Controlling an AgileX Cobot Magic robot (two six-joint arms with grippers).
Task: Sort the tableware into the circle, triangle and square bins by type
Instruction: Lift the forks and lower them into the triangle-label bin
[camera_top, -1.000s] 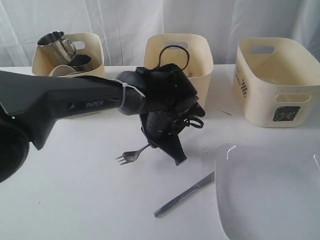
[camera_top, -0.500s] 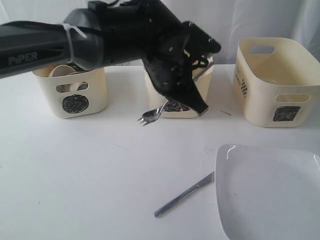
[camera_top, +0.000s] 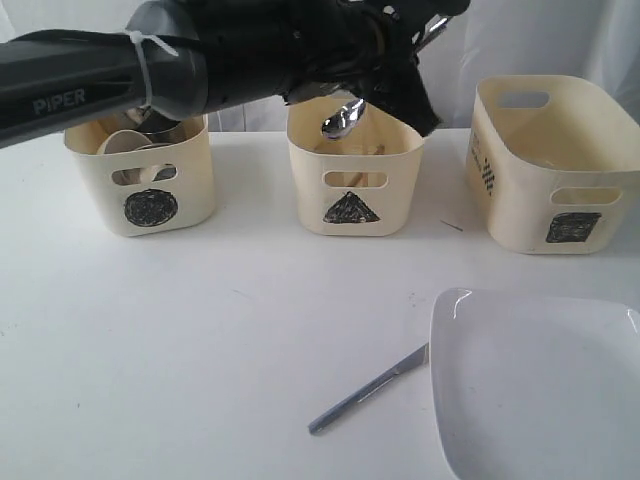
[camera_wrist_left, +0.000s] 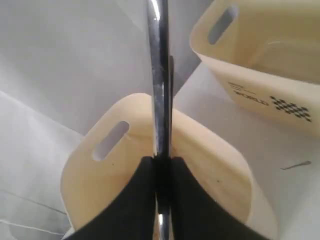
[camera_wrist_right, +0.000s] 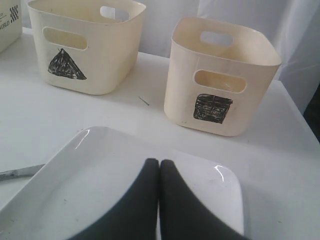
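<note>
The left gripper (camera_wrist_left: 161, 167), clamped on a piece of metal cutlery (camera_wrist_left: 159, 90), holds it directly above the triangle bin (camera_top: 310, 190), likely for dropping in. The right gripper (camera_wrist_right: 159, 170), jaws pressed together and empty, hangs over the white plate (camera_wrist_right: 90, 185) in front of the square bin.

Left pincer (camera_wrist_left: 161, 167) risen from low over the counter (camera_top: 200, 340) to above the triangle bin (camera_top: 350, 185), fork (camera_top: 343, 120) carried up with it, head now hanging at the bin's rim

Left arm (camera_top: 80, 85): I am stretching it high across the middle, wrist seemingly rolled over; left gripper (camera_wrist_left: 161, 167) pinching metal cutlery (camera_wrist_left: 159, 75). Right gripper (camera_wrist_right: 159, 170): I am holding its fingers pressed together.
</note>
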